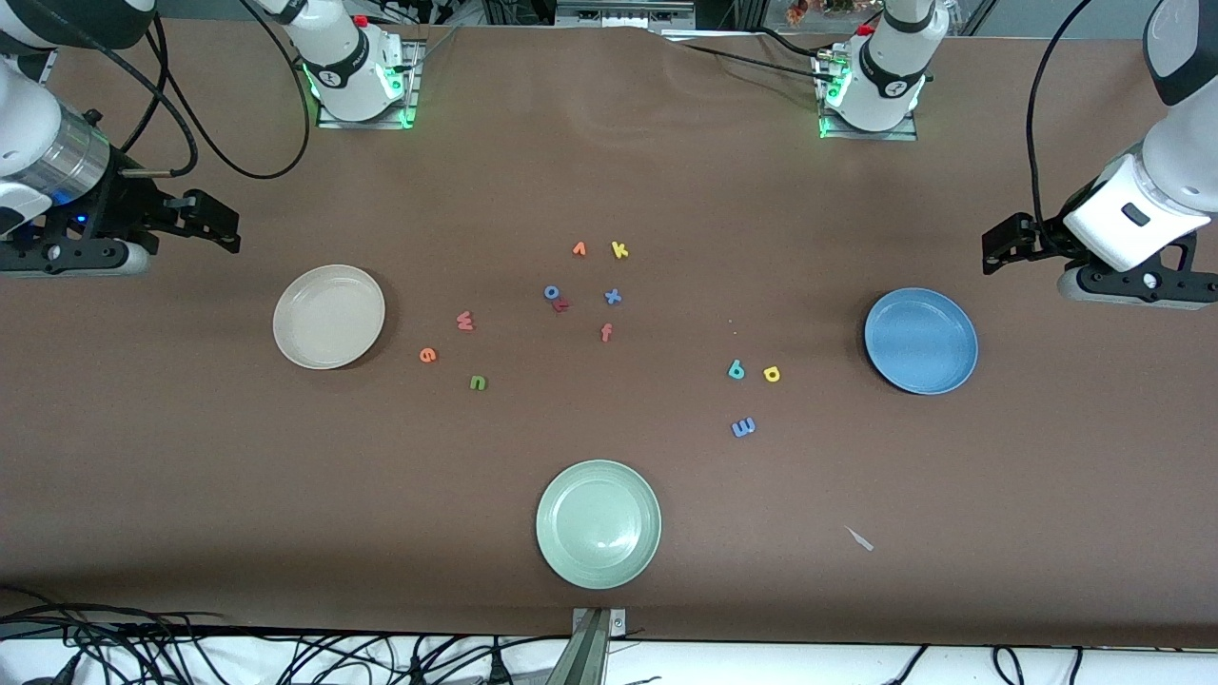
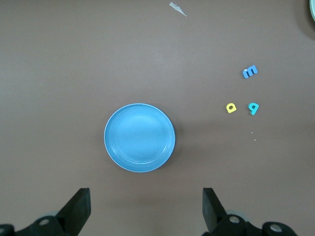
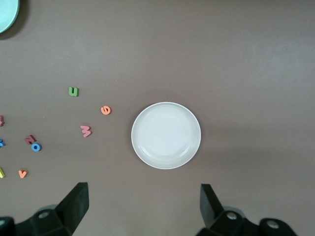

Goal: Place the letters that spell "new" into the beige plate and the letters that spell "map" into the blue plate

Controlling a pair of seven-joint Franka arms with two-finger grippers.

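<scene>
Front view cuts both arms off at the frame edges. Right gripper [image 1: 224, 226] hangs open-fingered at its bench end near the beige plate [image 1: 328, 316]; left gripper [image 1: 999, 249] hangs open by the blue plate [image 1: 920, 341]. Both plates are bare. Green "n" [image 1: 478, 382], orange "e" [image 1: 427, 355], "w" [image 1: 464, 321] lie beside the beige plate; "m" [image 1: 743, 427], "a" [image 1: 736, 370], "p" [image 1: 772, 374] beside the blue. A dark red letter [image 1: 562, 305] touching the blue "o" [image 1: 551, 292] is unreadable.

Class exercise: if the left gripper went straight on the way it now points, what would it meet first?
Probably the blue plate: the left gripper, jaws open, points down at the table, and the plate lies just ahead of its fingers. It might instead meet bare table beside the rim; depth is unclear.
</scene>
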